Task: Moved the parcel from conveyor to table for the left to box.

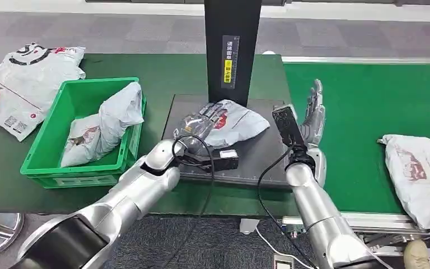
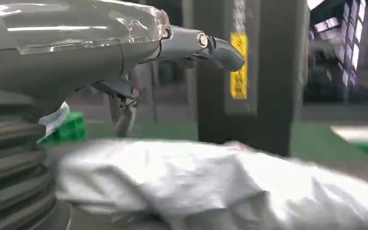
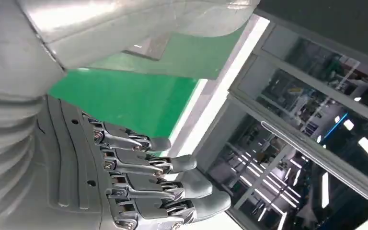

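Parcel [image 1: 224,124] lies flat on the dark plate [image 1: 257,162] of the table, at the foot of the black post [image 1: 232,45] — set down there, apparently, so the left side can reach it for boxing.

Right hand [image 1: 313,115] stands upright just beside the plate's right edge, fingers [image 3: 163,165] straight and apart, holding nothing; it is clear of the parcel, so its share of the job looks done.

Left hand [image 2: 124,57] hovers at the parcel's near edge, thumb reaching out over the white wrap. Contact, grip — cannot tell.

Green bin [image 1: 45,165] sits left of the plate with 2 bagged parcels inside — the likely destination. 1 more bag [image 1: 420,174] waits on the conveyor [image 1: 358,112], well apart from both hands.
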{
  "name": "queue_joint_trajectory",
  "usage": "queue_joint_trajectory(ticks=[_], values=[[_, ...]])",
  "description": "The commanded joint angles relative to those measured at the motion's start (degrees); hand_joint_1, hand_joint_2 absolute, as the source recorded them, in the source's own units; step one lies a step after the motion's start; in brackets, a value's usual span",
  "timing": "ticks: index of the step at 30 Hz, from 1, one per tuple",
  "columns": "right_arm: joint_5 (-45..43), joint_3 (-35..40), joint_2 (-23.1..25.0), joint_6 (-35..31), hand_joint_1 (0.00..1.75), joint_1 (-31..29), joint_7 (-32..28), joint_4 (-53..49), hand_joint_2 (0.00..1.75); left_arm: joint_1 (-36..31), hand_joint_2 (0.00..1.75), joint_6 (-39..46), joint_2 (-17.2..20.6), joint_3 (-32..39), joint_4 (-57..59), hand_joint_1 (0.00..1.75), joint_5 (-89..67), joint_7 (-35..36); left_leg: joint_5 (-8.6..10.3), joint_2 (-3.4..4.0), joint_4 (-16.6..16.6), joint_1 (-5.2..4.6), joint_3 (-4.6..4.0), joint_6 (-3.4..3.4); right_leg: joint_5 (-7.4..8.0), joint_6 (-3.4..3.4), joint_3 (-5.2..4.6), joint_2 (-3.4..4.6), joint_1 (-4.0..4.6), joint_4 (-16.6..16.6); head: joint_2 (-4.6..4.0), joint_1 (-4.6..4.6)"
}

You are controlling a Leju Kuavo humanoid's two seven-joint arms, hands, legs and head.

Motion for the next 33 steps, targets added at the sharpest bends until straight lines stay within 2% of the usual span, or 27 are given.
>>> queue_joint_trajectory(ticks=[1,13,17,22,28,29,30,31,33], values=[[0.0,-2.3,-2.6,1.3,0.00,0.8,-0.2,-1.4,1.75,-1.7,1.75,-6.7,-1.0,1.6,5.2,0.00,-0.7,-1.9,-0.09,-0.08,-0.1,0.03,0.24,-0.02,-0.09,-0.02,0.26,0.03,0.02,-0.1,0.00,0.00],[0.0,-2.3,-2.6,1.3,0.00,0.8,-0.2,-1.4,1.75,-1.7,1.75,-6.7,-1.0,1.6,5.2,0.00,-0.7,-1.9,-0.09,-0.02,0.0,0.02,0.12,-0.06,-0.07,-0.03,0.12,0.09,0.01,0.0,0.00,0.00],[0.0,-2.3,-2.5,1.2,0.00,0.9,-0.2,-1.4,1.75,-1.9,1.75,-7.2,-0.9,1.5,5.3,0.00,-0.7,-1.9,-0.18,-0.01,-0.1,0.08,0.42,-0.07,-0.13,-0.06,0.44,0.19,0.06,-0.2,0.00,0.00],[-0.2,-2.2,-3.1,1.7,0.00,2.4,-0.3,-2.5,1.75,-1.8,1.75,-16.1,-0.7,-1.8,6.8,0.00,-2.1,-2.0,-0.14,-0.05,-0.1,0.06,0.29,-0.07,-0.12,-0.05,0.31,0.10,0.04,-0.1,0.00,0.00],[0.2,-1.9,-2.8,2.7,0.00,1.0,0.1,-1.8,1.75,-1.2,1.75,-23.4,-0.4,-8.4,9.1,0.00,-8.2,1.6,-0.15,0.01,-0.1,0.03,0.27,-0.05,-0.11,-0.04,0.25,0.15,0.01,-0.1,-0.02,0.00],[0.2,-1.9,-2.7,3.0,0.00,0.6,0.1,-1.6,1.75,-0.6,1.75,-24.4,-0.3,-9.6,9.4,1.75,-9.3,2.5,-0.13,0.04,0.0,0.00,0.15,-0.03,-0.08,-0.03,0.12,0.15,-0.01,0.0,0.00,0.00],[0.2,-1.9,-2.6,2.9,0.00,0.6,0.2,-1.7,1.75,-0.3,1.75,-24.5,-0.3,-10.1,9.7,1.75,-9.8,2.9,-0.15,0.06,-0.1,-0.01,0.24,-0.04,-0.09,-0.04,0.20,0.19,-0.02,-0.1,0.00,0.00],[0.6,-1.9,-3.1,3.0,0.00,2.6,1.0,-4.9,1.75,1.2,1.75,-19.4,-0.3,-10.1,8.9,1.75,-10.3,3.6,-0.18,0.06,-0.1,0.04,0.35,-0.04,-0.09,-0.05,0.33,0.23,0.03,-0.1,0.00,0.00],[1.0,-1.8,-3.9,3.9,0.00,4.6,1.8,-8.3,1.75,1.8,1.75,-16.1,-0.5,-9.8,9.3,1.75,-10.2,4.0,-0.15,-0.02,-0.2,0.00,0.43,-0.02,-0.14,0.01,0.44,0.12,-0.01,-0.2,-0.02,0.00]])
